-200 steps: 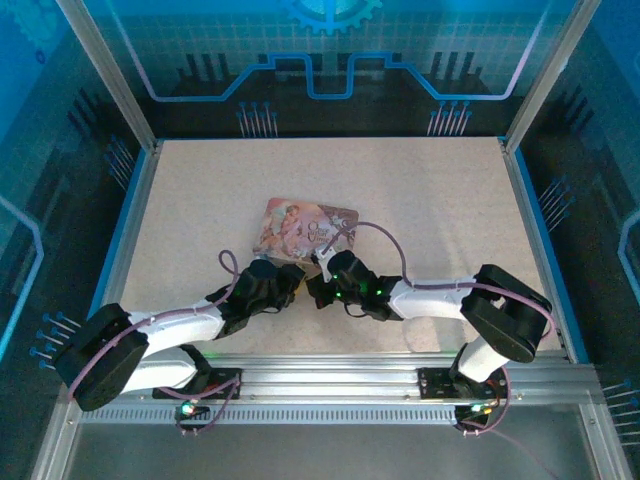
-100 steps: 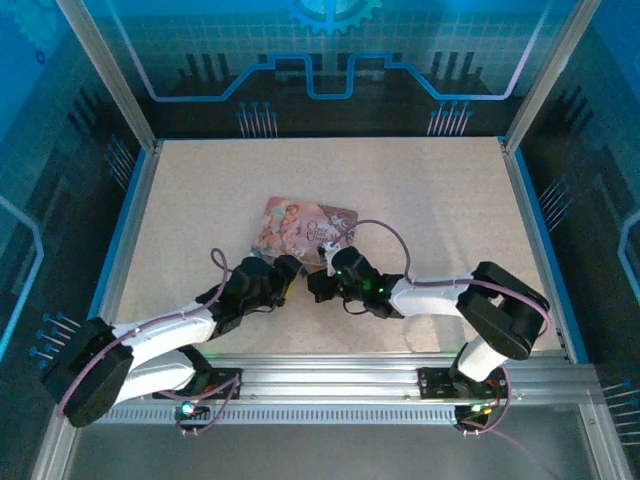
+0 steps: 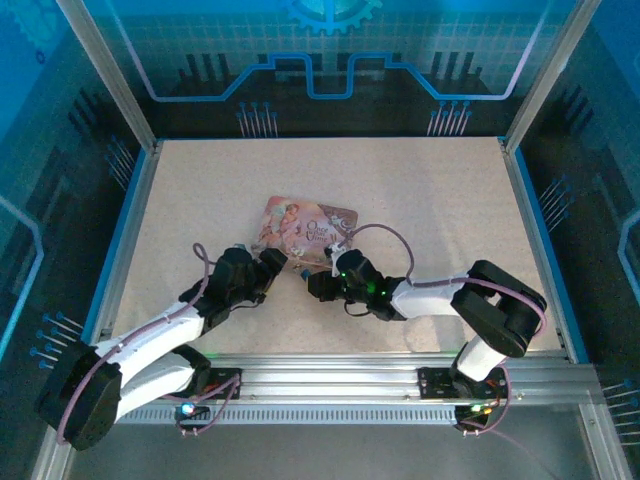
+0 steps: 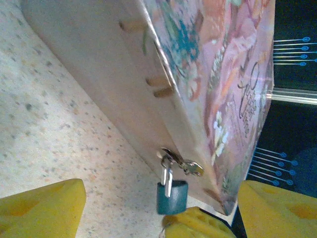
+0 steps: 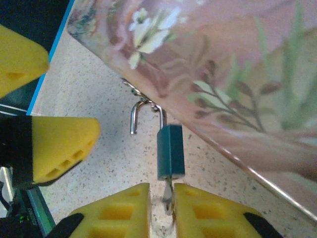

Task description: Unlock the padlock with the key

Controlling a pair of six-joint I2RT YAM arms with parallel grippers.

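Item 1. Right gripper [image 5: 162, 191]: my two yellow fingers [image 5: 116, 210] are slightly open and opening, no longer pinching the key. Seen from above, it reaches in low from the right, its tip just short of the tin's near edge.

Item 2. Key [image 5: 168, 196]: thin and silvery, upright between my right fingers. Its upper end runs into the underside of the padlock body, and its lower part shows in the gap between the fingertips.

Item 3. Padlock [image 5: 170, 151]: small teal body, directly above my right fingertips and touching the key. It hangs beside the tin's near side wall.

Item 4. Shackle [image 5: 146, 108]: thin and silvery, hooked through the hasp [image 4: 186, 166] on the tin. One leg enters the body; the other ends in open air to the left, clear of the body.

Item 5. Left gripper [image 4: 161, 191]: spread wide and holding nothing. The padlock lies in the gap between its fingers, touching neither. A yellow right finger shows just under the padlock in the left wrist view.

Item 6. Tin [image 3: 305, 226]: pink, illustrated, lying flat on the table [image 3: 430, 200]. My two grippers meet at its near edge, left gripper to the left of the padlock, right gripper to the right.
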